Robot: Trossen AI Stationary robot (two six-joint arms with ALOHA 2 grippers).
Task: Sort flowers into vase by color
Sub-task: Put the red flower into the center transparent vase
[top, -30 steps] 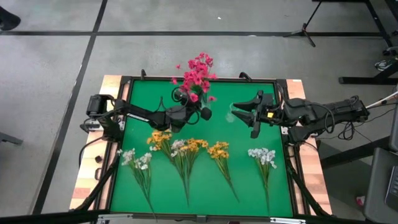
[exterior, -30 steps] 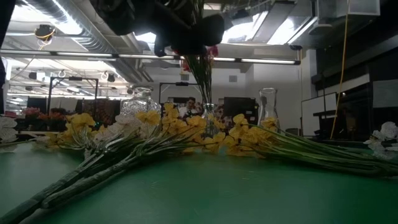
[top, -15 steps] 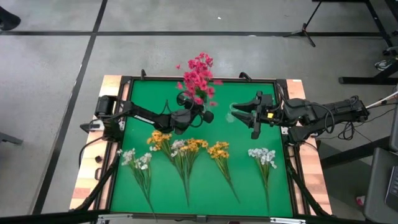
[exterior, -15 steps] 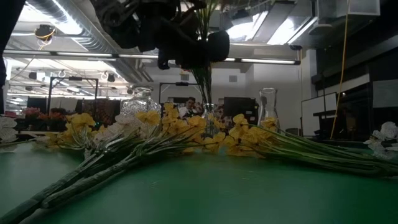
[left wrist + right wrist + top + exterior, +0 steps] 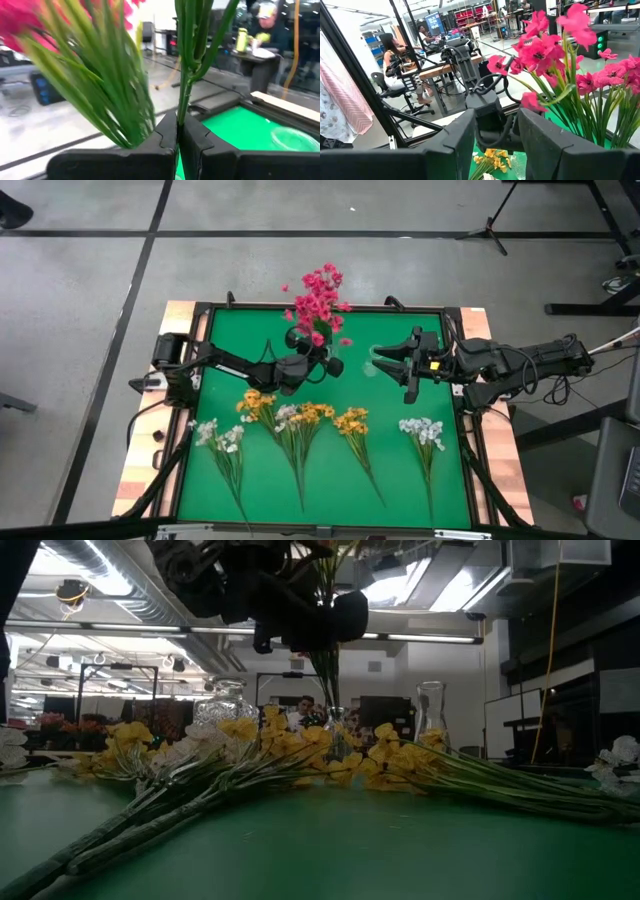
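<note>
Closed tight on a green stem, the left gripper (image 5: 322,365) holds a magenta-pink artificial flower sprig (image 5: 318,300) above the far middle of the green felt table top (image 5: 390,470); in the left wrist view the stem (image 5: 186,75) rises straight up from between the two pressed-together fingers (image 5: 167,137). Right gripper (image 5: 385,363) hovers just beside it, jaws part open, holding nothing that can be seen.

A black frame (image 5: 140,470) borders the felt, grey floor lies around it, and the low view looks across into a workshop with ceiling lights, desks and a seated person.

From above, the held sprig's long axis runs toward the far edge, blossoms past the table's rim. Along the near half lie yellow-orange sprigs (image 5: 352,423) and white sprigs (image 5: 422,430), blossoms toward the middle, stems toward the near edge.

Clear glass vases (image 5: 430,710) stand behind the blossoms in the low view, partly hidden; how many cannot be told.
</note>
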